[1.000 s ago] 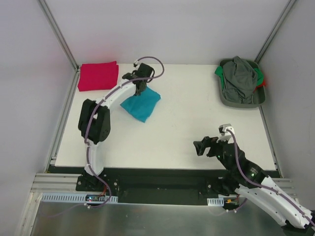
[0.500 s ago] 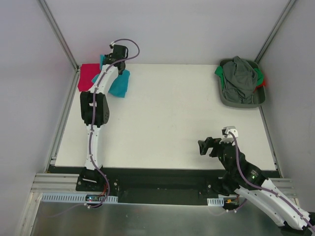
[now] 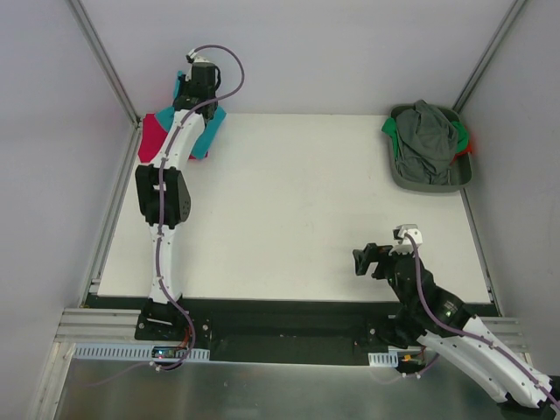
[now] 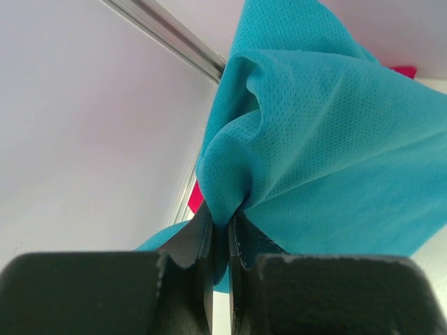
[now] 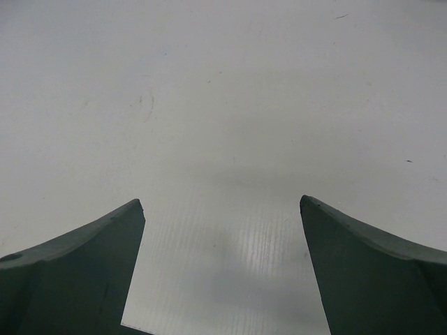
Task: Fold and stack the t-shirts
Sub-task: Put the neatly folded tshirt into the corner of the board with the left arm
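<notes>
White table (image 3: 306,201) — left gripper (image 4: 222,222) pinches teal t-shirt (image 4: 328,153).

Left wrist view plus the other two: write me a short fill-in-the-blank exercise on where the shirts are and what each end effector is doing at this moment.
1. The left end effector is ____ on the teal shirt.
2. The red shirt lies folded at the far ____ corner of the table.
3. The right end effector hangs ____ above bare table.
4. The bin of unfolded clothes sits at the far ____ corner.

Missing words: shut; left; open; right
</notes>
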{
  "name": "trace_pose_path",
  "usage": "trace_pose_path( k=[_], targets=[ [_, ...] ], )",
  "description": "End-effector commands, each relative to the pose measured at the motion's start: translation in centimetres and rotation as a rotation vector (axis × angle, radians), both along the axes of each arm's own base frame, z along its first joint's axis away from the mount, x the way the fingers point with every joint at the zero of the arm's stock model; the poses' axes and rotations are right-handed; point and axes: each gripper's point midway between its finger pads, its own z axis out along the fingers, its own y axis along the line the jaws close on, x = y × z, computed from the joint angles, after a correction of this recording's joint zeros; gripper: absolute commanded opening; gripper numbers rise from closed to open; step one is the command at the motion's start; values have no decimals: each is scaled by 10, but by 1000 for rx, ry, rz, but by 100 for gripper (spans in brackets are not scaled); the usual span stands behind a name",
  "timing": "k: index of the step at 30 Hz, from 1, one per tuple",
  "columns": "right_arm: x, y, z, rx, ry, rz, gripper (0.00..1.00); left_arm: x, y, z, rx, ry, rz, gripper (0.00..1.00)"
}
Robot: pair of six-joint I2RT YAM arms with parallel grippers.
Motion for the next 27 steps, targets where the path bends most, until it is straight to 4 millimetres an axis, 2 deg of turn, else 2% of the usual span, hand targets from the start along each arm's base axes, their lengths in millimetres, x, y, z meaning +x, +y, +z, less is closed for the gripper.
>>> trace_pose_path(
  k=[1,6,8,14,17,27],
  targets=[
    [5,-5,5,8,-35,-38,96,-5,-3,96,-65,-254,-4,0],
    [5,-7,3,4,-30,-48,96,1,-11,100,-89,-276,-40,0],
    [5,-6,4,3,-29,-47,96,5,-8,98,-74,-276,-28,0],
    [6,-9,2,-4,-23,-63,96,17,-3,70,-65,-246,-5,0],
    [7,-8,1,-10,-21,-63,96,20,0,64,-68,-248,10,0],
    [8,-8,-2,-16,-14,-73,96,9,-24,101,-86,-306,-36,0]
  ],
)
